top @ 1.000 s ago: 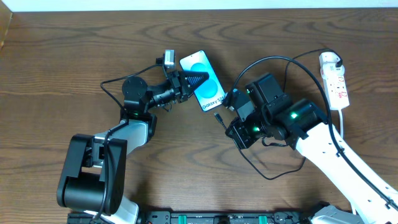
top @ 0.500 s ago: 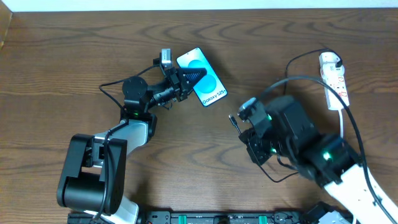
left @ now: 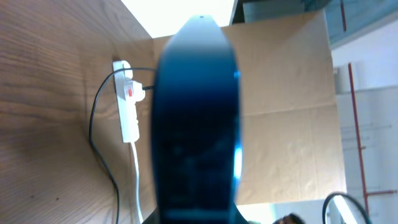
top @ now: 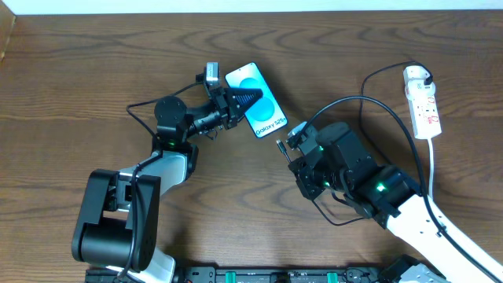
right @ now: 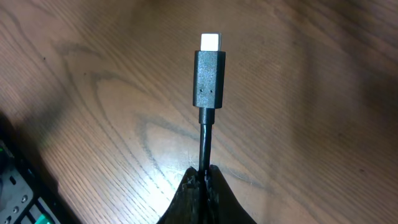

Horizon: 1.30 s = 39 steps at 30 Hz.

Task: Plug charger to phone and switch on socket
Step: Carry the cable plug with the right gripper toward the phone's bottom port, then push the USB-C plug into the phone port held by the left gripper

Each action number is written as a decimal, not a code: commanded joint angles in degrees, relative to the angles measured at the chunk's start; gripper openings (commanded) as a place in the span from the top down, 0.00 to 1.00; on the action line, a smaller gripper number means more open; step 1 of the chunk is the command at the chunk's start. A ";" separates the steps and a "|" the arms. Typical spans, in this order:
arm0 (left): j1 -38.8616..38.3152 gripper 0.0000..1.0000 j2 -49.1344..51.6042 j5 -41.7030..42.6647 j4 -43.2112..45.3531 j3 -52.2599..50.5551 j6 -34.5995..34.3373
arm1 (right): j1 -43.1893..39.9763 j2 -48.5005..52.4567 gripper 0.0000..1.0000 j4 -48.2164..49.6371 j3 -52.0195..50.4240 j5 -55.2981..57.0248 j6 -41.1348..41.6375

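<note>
Now the right claw [right: 202, 182], clamped on the charger [right: 209, 74] just behind its connector, has swung back toward the phone [top: 267, 118] after pulling away. The tip sits near the phone's lower end, not yet in, so a fresh alignment seems under way. The left claw [top: 248, 98] stays closed on the phone's side. The socket [top: 423, 101] lies well right of the phone on the brown wood-grain table [top: 78, 71]; a cardboard panel [left: 280, 93] stands beyond.
</note>
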 commanded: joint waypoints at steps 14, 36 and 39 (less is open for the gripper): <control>0.15 0.93 -0.33 1.40 0.94 1.38 3.56 | 0.50 -0.04 0.99 1.38 0.26 -4.26 1.68; 0.15 0.93 -0.33 1.64 0.92 1.33 5.66 | 0.52 -0.02 0.99 3.32 0.24 -1.46 1.62; 0.15 0.93 -0.33 1.62 0.92 1.33 5.64 | 0.52 -0.02 0.99 3.30 0.24 0.70 1.60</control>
